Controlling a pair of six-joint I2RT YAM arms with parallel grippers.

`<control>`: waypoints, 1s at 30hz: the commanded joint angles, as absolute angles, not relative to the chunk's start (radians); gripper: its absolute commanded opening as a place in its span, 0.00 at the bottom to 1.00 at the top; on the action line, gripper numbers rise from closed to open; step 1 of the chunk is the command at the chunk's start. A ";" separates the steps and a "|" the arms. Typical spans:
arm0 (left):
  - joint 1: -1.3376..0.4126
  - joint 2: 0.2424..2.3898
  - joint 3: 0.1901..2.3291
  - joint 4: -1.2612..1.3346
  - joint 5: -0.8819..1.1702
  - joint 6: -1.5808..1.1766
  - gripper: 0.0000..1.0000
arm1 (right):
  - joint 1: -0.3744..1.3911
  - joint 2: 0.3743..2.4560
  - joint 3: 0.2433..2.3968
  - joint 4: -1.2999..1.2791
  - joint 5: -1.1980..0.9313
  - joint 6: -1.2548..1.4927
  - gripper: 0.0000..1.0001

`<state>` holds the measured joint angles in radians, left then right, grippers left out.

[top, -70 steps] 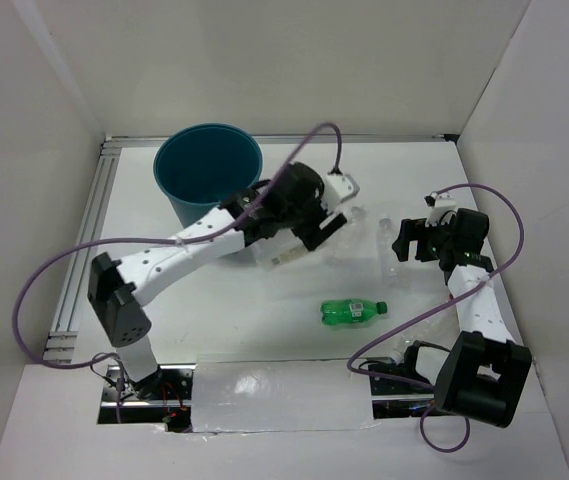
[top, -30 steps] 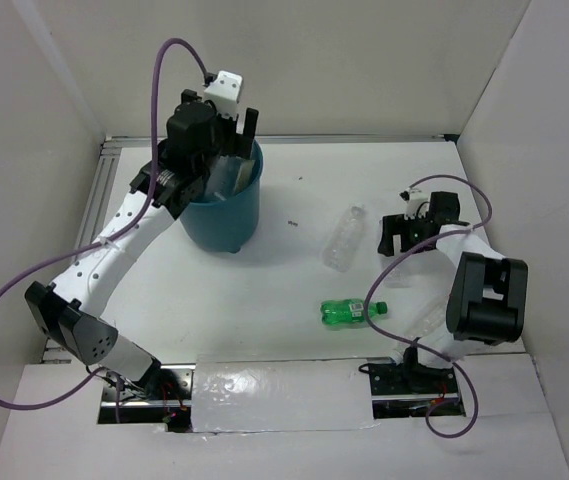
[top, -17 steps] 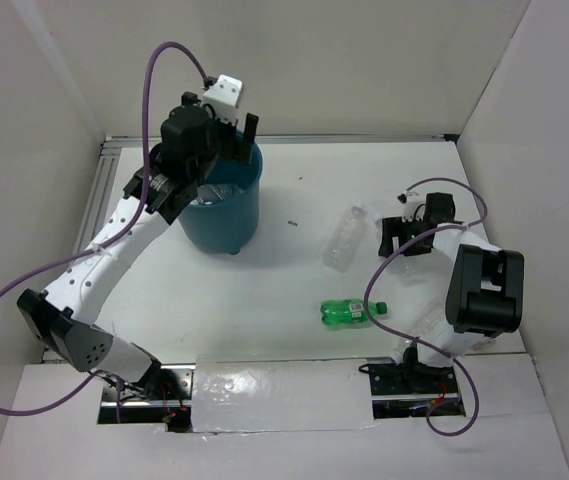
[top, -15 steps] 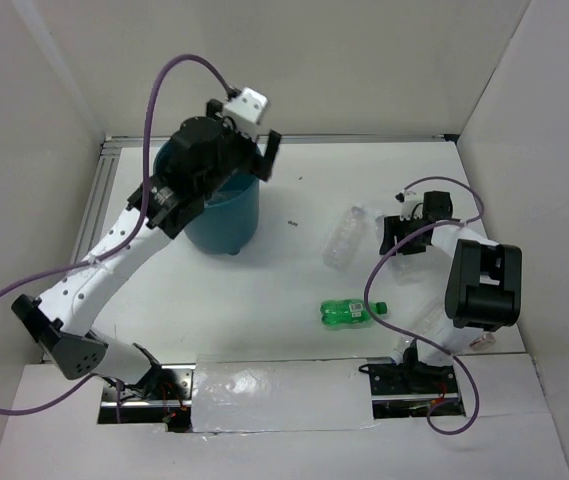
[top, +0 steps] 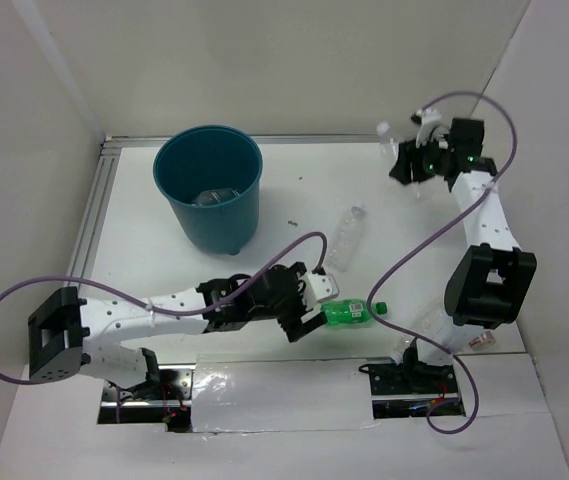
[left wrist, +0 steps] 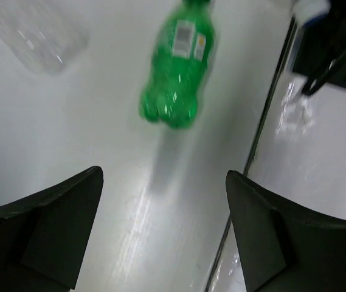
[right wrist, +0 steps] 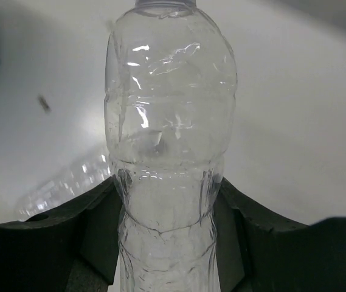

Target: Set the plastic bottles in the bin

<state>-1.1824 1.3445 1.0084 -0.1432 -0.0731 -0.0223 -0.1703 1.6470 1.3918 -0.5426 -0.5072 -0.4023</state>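
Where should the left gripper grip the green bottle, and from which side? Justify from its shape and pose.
Grip the green bottle across its labelled mid-body, coming from above. It lies on its side, base toward the open left gripper, so the round body offers two opposite sides, likely steadier than the cap.

Colour reference:

- Bin point(top: 209, 180): uniform teal-blue, inside and out, no pattern.
- Desk point(top: 294, 200): plain glossy white.
- Green bottle point(left wrist: 179, 67): translucent bright green body. The label is white with a dark barcode and a small orange mark.
- Loose clear bottle point(top: 342, 240): colourless, with a white cap.
- Held clear bottle point(right wrist: 169, 152): colourless and transparent, with white glints on its ribbed wall.
- Left arm point(top: 134, 312) and right arm point(top: 484, 210): white links, black joints.
- Cables point(top: 4, 320): purple.
- Left tool point(left wrist: 163, 207) and right tool point(right wrist: 166, 231): matt black fingers.
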 commanded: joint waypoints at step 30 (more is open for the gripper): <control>-1.287 1.561 0.853 0.382 -0.238 -0.014 0.94 | 0.598 2.175 2.336 -0.149 -0.871 -0.106 0.99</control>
